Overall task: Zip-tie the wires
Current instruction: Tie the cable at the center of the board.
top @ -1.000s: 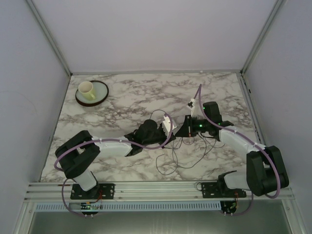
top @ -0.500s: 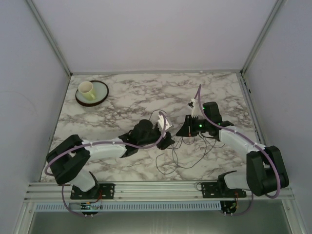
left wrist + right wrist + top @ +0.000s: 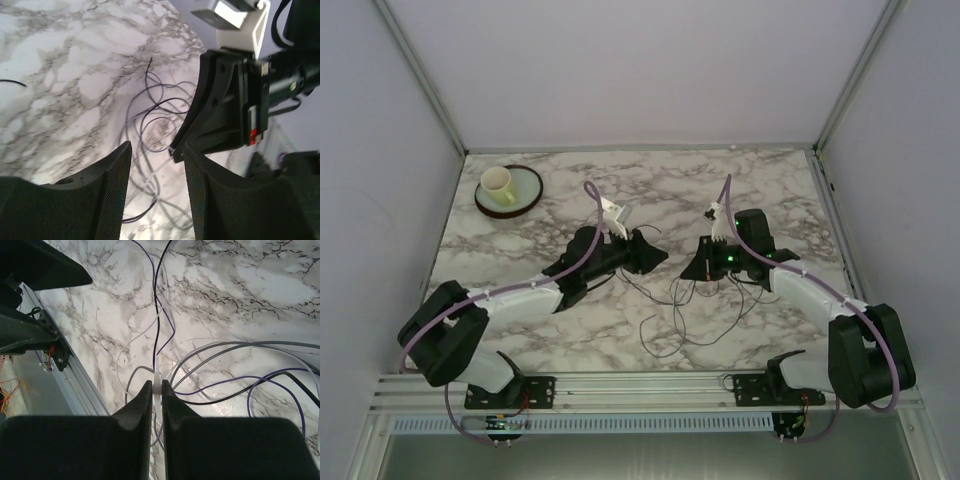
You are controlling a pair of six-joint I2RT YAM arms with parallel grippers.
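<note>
The wires [image 3: 692, 312] are thin dark, grey and purple strands lying in loose loops on the marble table, also seen in the right wrist view [image 3: 235, 365] and the left wrist view [image 3: 150, 112]. My right gripper [image 3: 157, 389] is shut on the head of a white zip tie [image 3: 157, 371] that wraps the wires; in the top view it [image 3: 688, 272] sits low over the bunch. My left gripper [image 3: 658, 258] stands open just to its left with nothing between its fingers. The left wrist view has the left gripper [image 3: 156, 150] facing the right gripper's tip and the zip tie [image 3: 161, 167].
A pale mug [image 3: 498, 183] stands on a round plate [image 3: 525, 196] at the back left corner. A metal rail [image 3: 640, 388] runs along the near edge, and grey walls close in the table on three sides.
My left gripper has opened from shut, rolled its wrist and drawn back slightly to the left. The right gripper has held still on the zip tie.
</note>
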